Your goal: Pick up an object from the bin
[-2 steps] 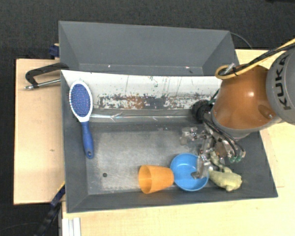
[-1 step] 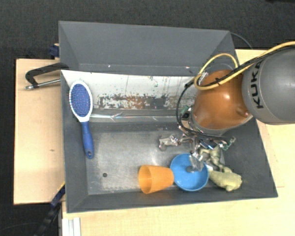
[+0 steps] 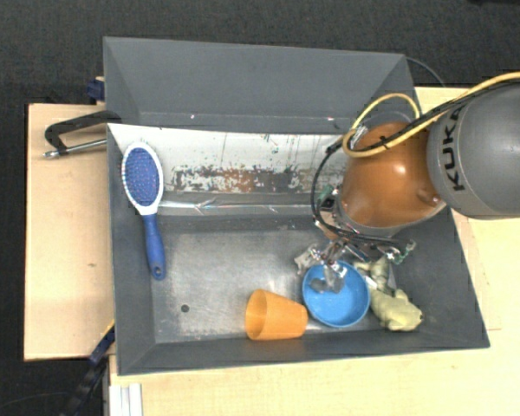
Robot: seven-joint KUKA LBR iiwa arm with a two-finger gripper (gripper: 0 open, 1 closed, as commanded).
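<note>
Blue bowl (image 3: 351, 307) lies at the bin's (image 3: 217, 258) front right, with our gripper (image 3: 332, 274) low over it; spread or clamped, we cannot tell. We judge nothing lifted yet.

I see a hairbrush (image 3: 144, 189) lying along the bin's (image 3: 243, 85) left wall. By the front wall, left to right: a tipped cup (image 3: 275, 315), a bowl (image 3: 336, 297) just beside it, then a soft lump (image 3: 394, 308). My gripper (image 3: 332, 267) hangs over the bowl.

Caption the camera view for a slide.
Gripper over a blue bowl in the bin, orange cup beside it, blue brush at the view's left.
</note>
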